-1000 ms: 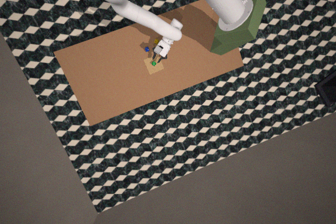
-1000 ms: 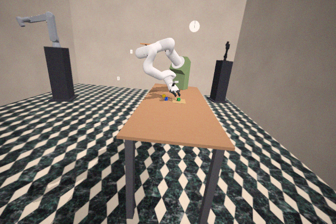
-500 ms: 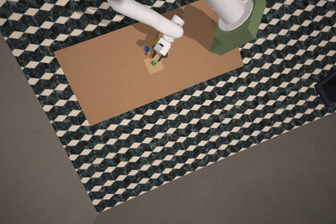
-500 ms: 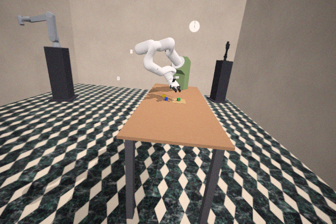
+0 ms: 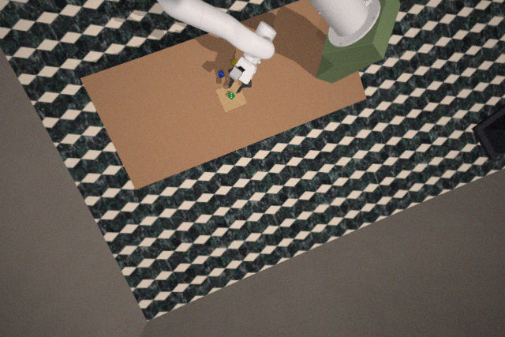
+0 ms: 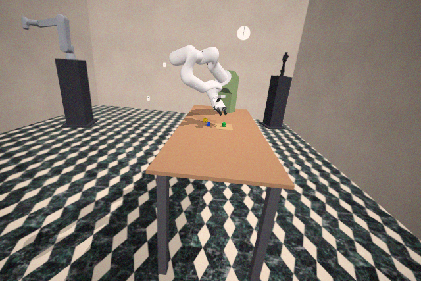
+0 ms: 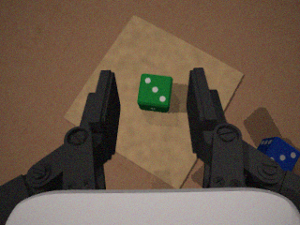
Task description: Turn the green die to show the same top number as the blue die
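Green die [image 7: 156, 93] on mat [image 7: 206, 78]; blue die [image 7: 279, 153] beside mat.

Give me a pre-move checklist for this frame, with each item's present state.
1. Green die fully on the mat: ok.
2. Green die flat, three pips up: ok.
3. Pincer open, holding nothing, raised off the die: ok.
4. Blue die on the table beside the mat, two pips seen on its top, partly cut off: match cannot tell.
5. No die on another: ok.
6. Yellow die top face: cannot tell.
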